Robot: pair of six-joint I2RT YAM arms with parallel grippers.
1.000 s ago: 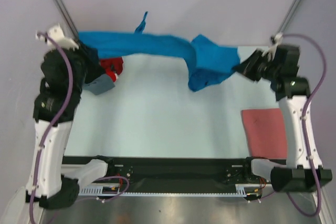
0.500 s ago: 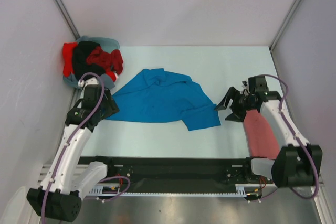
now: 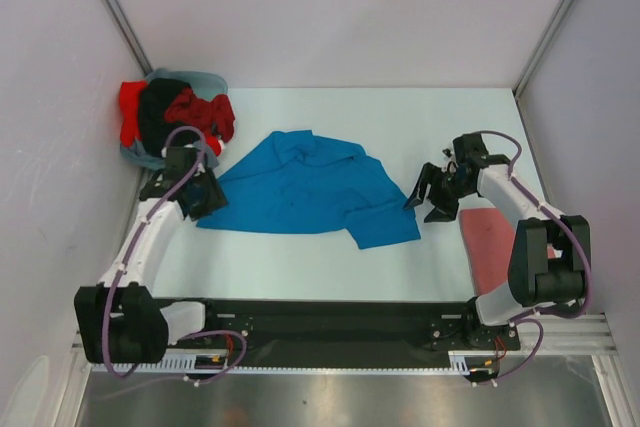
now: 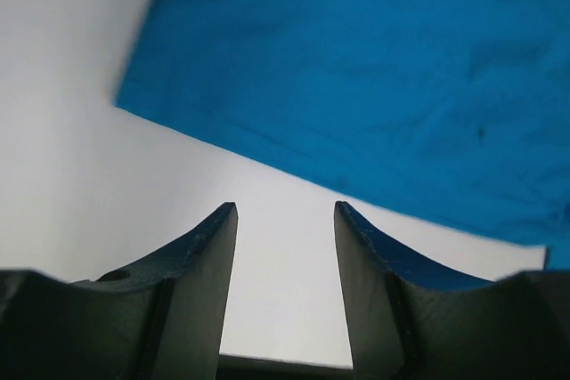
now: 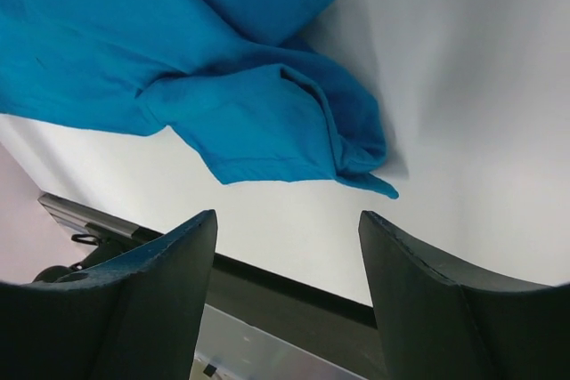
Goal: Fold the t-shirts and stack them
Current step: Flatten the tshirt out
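A bright blue t-shirt point(image 3: 305, 185) lies spread and rumpled on the middle of the table, also filling the top of the left wrist view point(image 4: 374, 68) and the right wrist view point(image 5: 223, 68). My left gripper point(image 3: 203, 194) hovers at the shirt's left corner, open and empty point(image 4: 285, 213). Open too, with nothing between its fingers, my right gripper point(image 3: 425, 199) sits just right of the shirt's bunched sleeve point(image 5: 287, 215). A folded pinkish-red t-shirt point(image 3: 490, 247) lies flat at the right, partly under the right arm. Red, black and grey-blue t-shirts point(image 3: 175, 117) are heaped at the back left corner.
Metal frame posts point(image 3: 110, 12) rise at the back corners against the pale walls. A black rail point(image 3: 330, 332) with the arm bases runs along the table's near edge.
A second ago both grippers held the blue shirt stretched in the air at the back. They let it go; it now lies on the table, and both arms have come down beside it.
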